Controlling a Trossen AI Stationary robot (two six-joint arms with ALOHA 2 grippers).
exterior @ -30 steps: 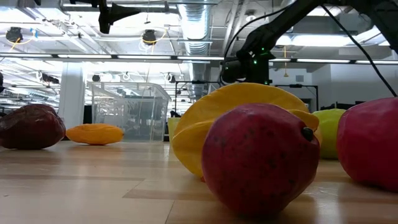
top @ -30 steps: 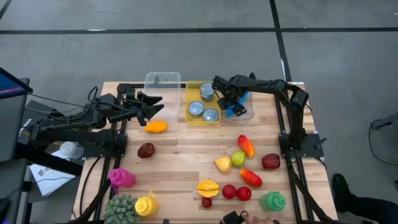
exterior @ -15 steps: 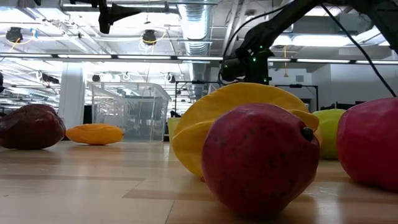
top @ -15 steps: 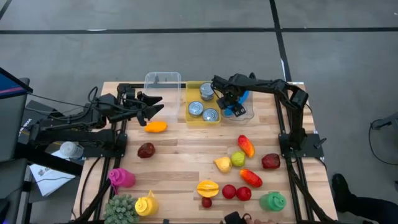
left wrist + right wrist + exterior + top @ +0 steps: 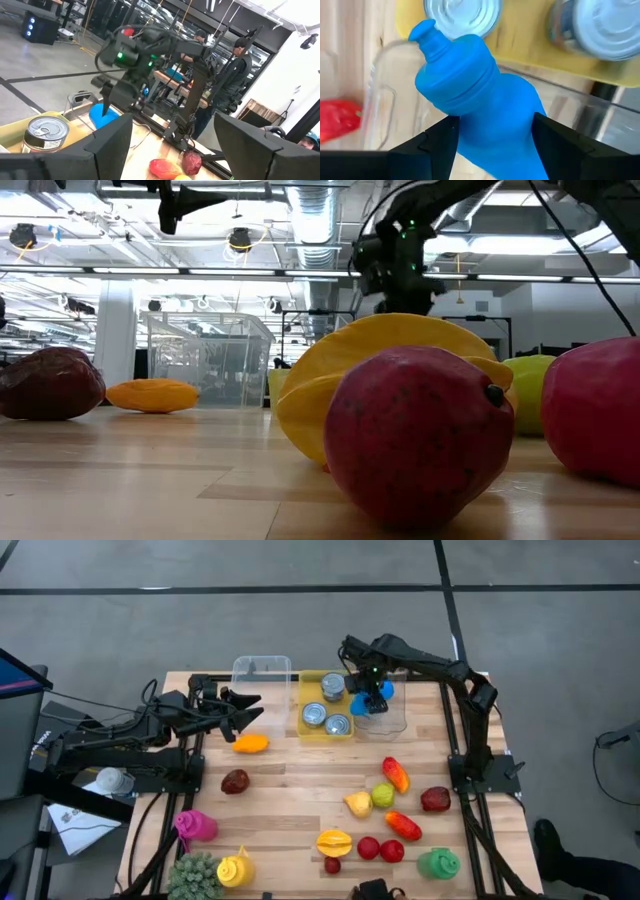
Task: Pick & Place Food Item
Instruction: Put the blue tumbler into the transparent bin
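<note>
- Wooden table [image 5: 290, 795] filling the lower middle of the high view, bare boards across its centre, fruit crowded toward the lower right, bottles and a plant at the lower left.
- Right arm reaching from the right edge up to the top centre, right gripper [image 5: 370, 692] closed around a blue bottle [image 5: 372, 700] over a clear bin [image 5: 392, 720].
- Left arm lying at the left side, left gripper [image 5: 243, 708] spread wide, hovering high near an orange fruit [image 5: 250, 744].
- Yellow tray [image 5: 310, 692] at top centre, holding three cans [image 5: 313, 714], touching the clear bin's left side.
- Second clear bin [image 5: 262, 671] at the top edge, left of the tray.
- In the right wrist view, blue bottle [image 5: 480, 95] tilted between the fingers [image 5: 427, 147], cap toward a can [image 5: 462, 15].
- Open board between orange fruit and a dark red fruit [image 5: 235, 781], and rightward to a red pepper [image 5: 396, 774].
</note>
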